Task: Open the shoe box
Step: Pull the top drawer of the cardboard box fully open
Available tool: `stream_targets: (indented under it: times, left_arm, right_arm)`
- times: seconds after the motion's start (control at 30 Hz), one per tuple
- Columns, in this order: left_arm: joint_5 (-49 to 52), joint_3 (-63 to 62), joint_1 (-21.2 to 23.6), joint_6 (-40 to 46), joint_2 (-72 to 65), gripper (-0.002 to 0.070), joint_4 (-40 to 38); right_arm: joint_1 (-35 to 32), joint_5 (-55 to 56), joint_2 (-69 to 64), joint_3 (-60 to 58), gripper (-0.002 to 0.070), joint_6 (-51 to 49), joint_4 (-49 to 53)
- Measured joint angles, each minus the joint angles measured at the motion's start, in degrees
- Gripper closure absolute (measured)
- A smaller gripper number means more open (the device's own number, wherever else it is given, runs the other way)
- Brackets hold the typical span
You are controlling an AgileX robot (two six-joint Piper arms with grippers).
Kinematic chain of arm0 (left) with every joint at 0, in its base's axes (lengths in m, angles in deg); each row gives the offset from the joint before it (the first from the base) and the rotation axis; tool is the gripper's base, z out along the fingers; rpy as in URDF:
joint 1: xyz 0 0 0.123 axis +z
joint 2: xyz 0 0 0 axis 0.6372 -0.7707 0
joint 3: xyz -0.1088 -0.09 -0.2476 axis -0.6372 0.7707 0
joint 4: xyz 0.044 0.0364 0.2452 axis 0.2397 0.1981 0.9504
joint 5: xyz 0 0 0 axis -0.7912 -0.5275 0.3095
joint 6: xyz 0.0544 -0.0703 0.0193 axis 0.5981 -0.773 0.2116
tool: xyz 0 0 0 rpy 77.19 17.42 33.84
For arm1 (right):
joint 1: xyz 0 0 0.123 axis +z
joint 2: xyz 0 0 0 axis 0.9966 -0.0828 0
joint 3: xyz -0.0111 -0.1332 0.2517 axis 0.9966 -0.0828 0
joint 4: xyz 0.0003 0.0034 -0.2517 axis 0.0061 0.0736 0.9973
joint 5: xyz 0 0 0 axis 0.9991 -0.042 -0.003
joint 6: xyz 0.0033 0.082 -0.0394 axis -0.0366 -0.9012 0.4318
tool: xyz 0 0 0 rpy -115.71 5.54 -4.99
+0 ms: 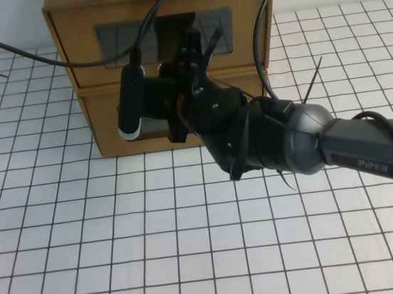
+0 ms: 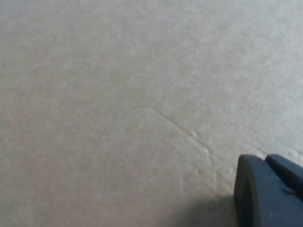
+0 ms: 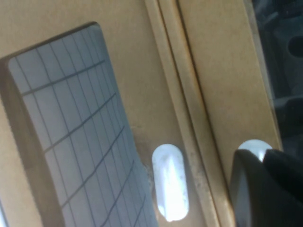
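My right gripper (image 1: 196, 54) is at the front of the box (image 1: 82, 32), far on the table (image 1: 196, 262), the left gripper (image 2: 267, 187) is against cardboard, and I cannot tell either one's state; the box seems light and stiff, so I would pull at its white oval (image 3: 169, 182).

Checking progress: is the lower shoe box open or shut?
Shut: the lower shoe box sits flush under the upper box; right gripper at its front, left gripper against cardboard.

Looks like a robot lab test bench. Grid-printed table cover (image 1: 124, 256), Piper arm (image 1: 369, 147) trailing loose cables (image 1: 27, 56) and zip ties (image 1: 311, 86).
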Motion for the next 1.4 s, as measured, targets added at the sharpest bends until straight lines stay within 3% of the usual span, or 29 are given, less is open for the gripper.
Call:
stream_targets:
  times: [0.57, 1.4]
  left_arm:
    - [0.0, 0.0, 0.0, -0.09, 0.0, 0.0677, 0.0]
    - [0.0, 0.0, 0.0, -1.52, 0.0, 0.0677, -0.1]
  right_arm:
    - [0.35, -0.89, 0.0, 0.0, 0.0669, 0.56, 0.13]
    - [2.65, -3.33, 2.78, -1.63, 0.0687, 8.58, -10.33]
